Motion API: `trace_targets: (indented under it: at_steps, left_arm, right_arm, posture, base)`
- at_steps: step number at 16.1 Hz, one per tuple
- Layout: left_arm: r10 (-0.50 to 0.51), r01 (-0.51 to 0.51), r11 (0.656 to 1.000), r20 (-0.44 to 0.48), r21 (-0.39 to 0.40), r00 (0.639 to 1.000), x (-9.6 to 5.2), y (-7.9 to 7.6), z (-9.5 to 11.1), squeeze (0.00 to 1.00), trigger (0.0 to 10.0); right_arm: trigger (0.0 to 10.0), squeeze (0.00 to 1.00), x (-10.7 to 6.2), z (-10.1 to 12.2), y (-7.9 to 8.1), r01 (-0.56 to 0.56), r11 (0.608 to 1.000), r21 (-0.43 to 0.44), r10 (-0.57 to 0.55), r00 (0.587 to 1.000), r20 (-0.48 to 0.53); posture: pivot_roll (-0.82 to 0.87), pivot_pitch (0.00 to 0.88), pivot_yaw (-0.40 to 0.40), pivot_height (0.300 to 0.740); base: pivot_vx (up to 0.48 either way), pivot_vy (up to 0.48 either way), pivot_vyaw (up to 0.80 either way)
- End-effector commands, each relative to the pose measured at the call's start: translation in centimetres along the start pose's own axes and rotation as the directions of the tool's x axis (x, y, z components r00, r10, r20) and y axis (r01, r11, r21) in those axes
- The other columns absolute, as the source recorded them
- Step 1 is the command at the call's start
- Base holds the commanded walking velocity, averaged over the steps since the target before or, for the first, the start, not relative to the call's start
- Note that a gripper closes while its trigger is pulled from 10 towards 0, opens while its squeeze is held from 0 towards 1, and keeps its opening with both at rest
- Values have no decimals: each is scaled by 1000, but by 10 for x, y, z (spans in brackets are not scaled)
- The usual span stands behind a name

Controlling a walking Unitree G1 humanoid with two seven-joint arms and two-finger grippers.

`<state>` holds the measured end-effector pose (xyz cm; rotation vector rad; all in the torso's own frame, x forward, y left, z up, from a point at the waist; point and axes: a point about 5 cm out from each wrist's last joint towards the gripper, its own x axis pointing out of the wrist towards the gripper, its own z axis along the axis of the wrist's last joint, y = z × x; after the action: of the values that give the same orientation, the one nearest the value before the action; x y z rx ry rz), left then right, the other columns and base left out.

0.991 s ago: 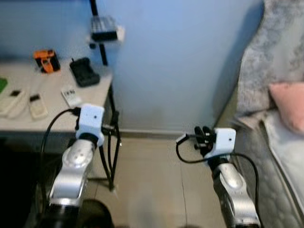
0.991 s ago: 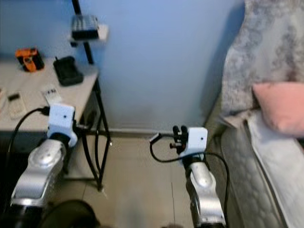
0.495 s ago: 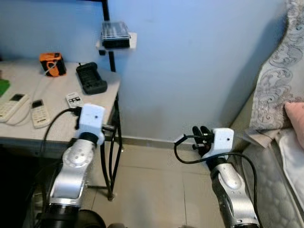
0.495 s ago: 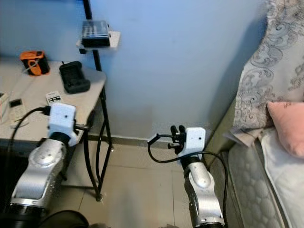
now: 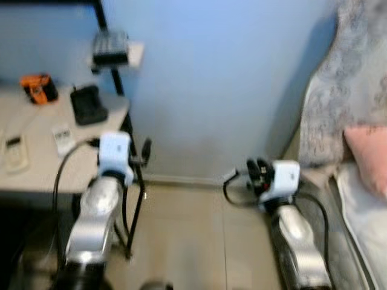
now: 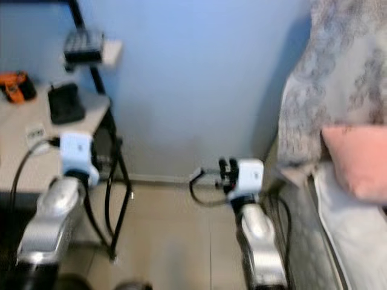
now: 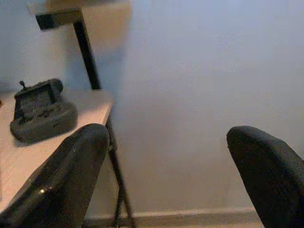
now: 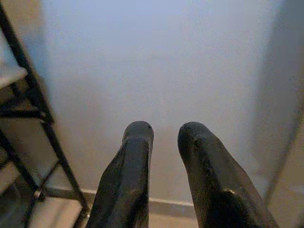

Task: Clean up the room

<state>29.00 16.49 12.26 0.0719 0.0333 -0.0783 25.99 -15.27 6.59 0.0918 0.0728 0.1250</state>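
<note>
Two silver arms, both raised ahead of the body and apart from everything. Left gripper (image 7: 166, 135) up beside the table corner, its two black fingers spread wide with nothing between them. Right gripper (image 8: 164, 130) out over the floor facing the wall, its two fingers drawn close with a thin slit between the tips, pinching nothing. On the table (image 5: 36, 172), at the robot's left, four loose things as far as the blur allows: one orange item (image 5: 37, 87) near the wall, one black device (image 5: 87, 104) just beside it toward the corner, and two white remotes (image 5: 62, 138) (image 5: 15, 151) lying flat nearer the front edge, apart from each other. Above the table corner, one small white shelf (image 5: 130, 54) fixed to a black pole, with one dark box (image 5: 109, 45) sitting on it. Under the tabletop, thin black legs (image 5: 134, 205) reaching down to the floor. At the robot's right, one bed: a grey patterned cover (image 5: 344, 78) hanging along its head end, one pink pillow (image 5: 369, 154) lying on the pale mattress (image 5: 363, 211). Tabletop pale and matte. Floor (image 5: 193, 241) of beige tiles with faint joints, running between table and bed. Plain blue wall (image 5: 211, 90) behind it all, met by a light skirting strip at the bottom. Everything in the head views soft with motion blur, small details unreadable.
</note>
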Motion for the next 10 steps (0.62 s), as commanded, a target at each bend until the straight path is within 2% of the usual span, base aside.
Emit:
trace_targets:
  at_steps: [1, 4, 6, 8, 9, 10]
  left_arm:
    - [5, -5, 1000, -10, -28, 1000, -1, 1, 1, 0, 10000]
    - [-62, 56, 994, -59, -95, 996, -14, -17, -7, 0, 10000]
    - [-67, 59, 992, -75, -108, 995, -15, -17, -9, 0, 10000]
    - [-85, 83, 996, -99, -21, 991, -10, -16, -10, 0, 10000]
    - [-165, 180, 975, -118, 131, 979, -3, -22, -8, 0, 10000]
    - [-163, 178, 975, -111, 133, 980, -2, -23, -5, 0, 10000]
  right_arm:
    - [10000, 0, -1, 4, -2, 3, 1000, 6, -4, 1000, 21]
    - [10000, 0, -11, 4, 2, -39, 999, -13, 39, 999, 8]
    - [10000, 0, -15, 2, 2, -41, 999, -16, 41, 999, -1]
    - [10000, 0, -14, 2, 2, -37, 999, -12, 37, 999, -2]
    - [10000, 0, -12, 3, 7, -49, 999, -8, 49, 999, 3]
    - [10000, 0, -11, 3, 8, -53, 999, -8, 53, 999, 1]
  posture:
    - [35, 0, 12, 710]
    - [35, 0, 12, 710]
    - [32, 0, 14, 710]
    - [32, 0, 15, 710]
    - [36, 0, 16, 710]
    - [37, 0, 17, 710]
  base:
    - [386, 285, 0]
    - [434, 81, 0]
    - [446, 0, 0]
    - [463, 0, 0]
    - [0, 0, 0]
    - [0, 0, 0]
